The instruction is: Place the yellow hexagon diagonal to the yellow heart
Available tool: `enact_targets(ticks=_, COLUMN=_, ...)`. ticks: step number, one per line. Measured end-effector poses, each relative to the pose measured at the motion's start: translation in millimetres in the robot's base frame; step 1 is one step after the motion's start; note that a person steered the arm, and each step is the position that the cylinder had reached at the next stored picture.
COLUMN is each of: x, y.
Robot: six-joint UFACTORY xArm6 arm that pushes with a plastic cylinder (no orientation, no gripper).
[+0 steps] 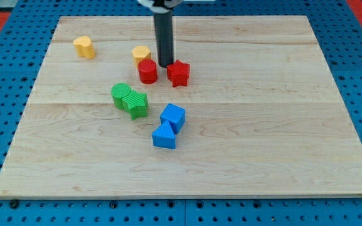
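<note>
The yellow hexagon (141, 55) sits on the wooden board at the upper middle-left, touching the red cylinder (148, 71) just below it. The yellow heart (84, 47) lies far to the left near the board's top left. My tip (165, 65) stands just right of the yellow hexagon, between the red cylinder and the red star (178, 73), a small gap from the hexagon.
A green cylinder (120, 94) and a green star (136, 103) touch each other left of centre. Two blue blocks, a cube (173, 117) and a wedge-like one (164, 136), sit together below centre. The board (263, 125) rests on a blue pegboard.
</note>
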State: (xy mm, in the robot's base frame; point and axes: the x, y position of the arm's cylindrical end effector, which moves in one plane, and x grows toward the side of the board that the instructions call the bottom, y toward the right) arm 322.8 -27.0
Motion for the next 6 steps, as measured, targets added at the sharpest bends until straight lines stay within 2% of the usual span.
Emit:
enact_targets(ticks=1, x=-14, y=-52)
enact_targets(ticks=2, x=-11, y=-87)
enact_targets(ticks=3, x=-10, y=-74)
enact_targets(ticks=4, x=-14, y=-105)
enact_targets(ticks=6, x=-60, y=-128)
